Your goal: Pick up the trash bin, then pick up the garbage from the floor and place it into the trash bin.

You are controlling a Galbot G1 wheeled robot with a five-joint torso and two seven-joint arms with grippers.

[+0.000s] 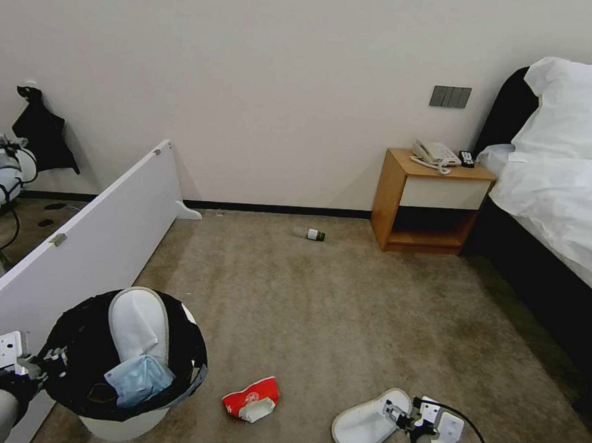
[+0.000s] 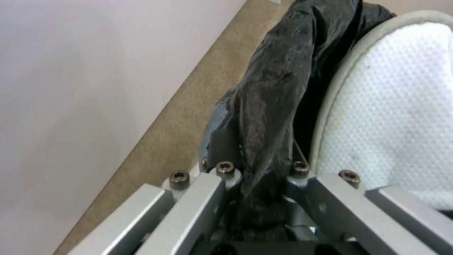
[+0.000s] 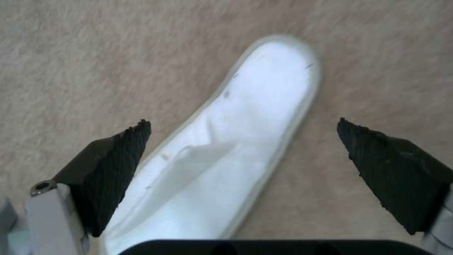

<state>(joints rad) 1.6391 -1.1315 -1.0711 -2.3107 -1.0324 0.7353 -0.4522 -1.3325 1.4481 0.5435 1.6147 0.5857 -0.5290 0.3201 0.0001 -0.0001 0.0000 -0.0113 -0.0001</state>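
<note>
The trash bin (image 1: 130, 426), white with a black bag over its rim (image 2: 269, 106), stands at the lower left of the head view. Inside it stand a white slipper (image 1: 138, 322) (image 2: 396, 117) and a light-blue face mask (image 1: 139, 380). My left gripper (image 1: 52, 358) (image 2: 259, 177) is shut on the bagged rim. A second white slipper (image 1: 367, 423) (image 3: 226, 152) lies on the carpet floor (image 1: 344, 316). My right gripper (image 1: 393, 412) (image 3: 241, 124) hangs open just above it, one pad (image 3: 118, 163) on each side. A red-and-white packet (image 1: 251, 399) lies between bin and slipper. A small green-capped bottle (image 1: 310, 234) lies near the far wall.
A long white board (image 1: 103, 238) leans along the left, close behind the bin. A wooden nightstand (image 1: 429, 205) with a phone stands at the back right, beside a bed (image 1: 562, 196) with white sheets. Open carpet lies between.
</note>
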